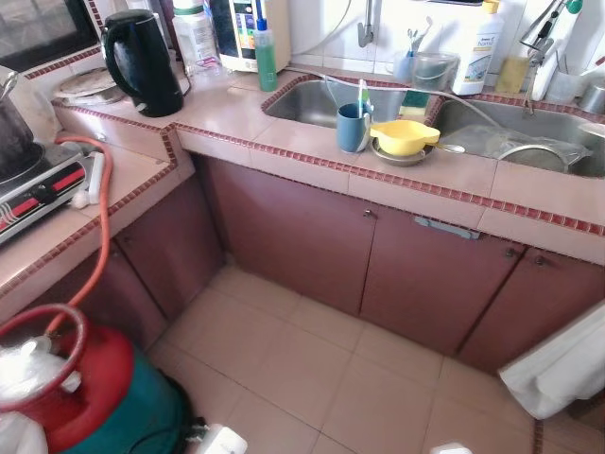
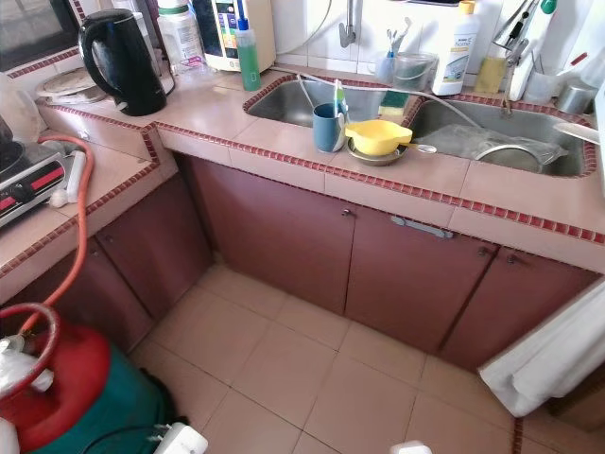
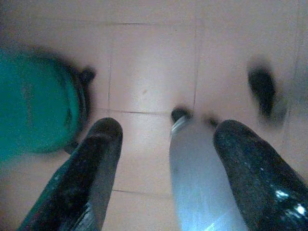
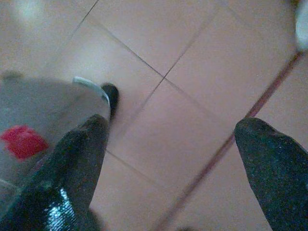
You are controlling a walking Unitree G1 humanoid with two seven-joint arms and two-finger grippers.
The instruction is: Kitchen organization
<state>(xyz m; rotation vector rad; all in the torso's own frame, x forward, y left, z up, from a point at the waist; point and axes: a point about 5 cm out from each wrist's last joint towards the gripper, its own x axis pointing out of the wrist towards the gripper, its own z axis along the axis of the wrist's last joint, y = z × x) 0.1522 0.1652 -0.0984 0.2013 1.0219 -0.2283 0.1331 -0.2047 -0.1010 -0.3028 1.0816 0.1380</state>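
On the counter edge between the two sinks (image 1: 312, 99) stand a blue cup (image 1: 353, 127) and a yellow bowl (image 1: 404, 136) — I think left there for washing. My left gripper (image 3: 163, 139) and right gripper (image 4: 175, 144) hang spread open over the floor tiles (image 1: 312, 369), holding nothing — I am not yet near.

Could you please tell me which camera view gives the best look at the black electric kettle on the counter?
The left eye view: the black electric kettle appears whole, handle and spout included. The right eye view shows it nearer the picture's top corner. The wrist views face the floor tiles.

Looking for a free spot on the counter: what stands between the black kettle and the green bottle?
A clear white-capped bottle stands between the black kettle and green bottle, seen in both eye views.
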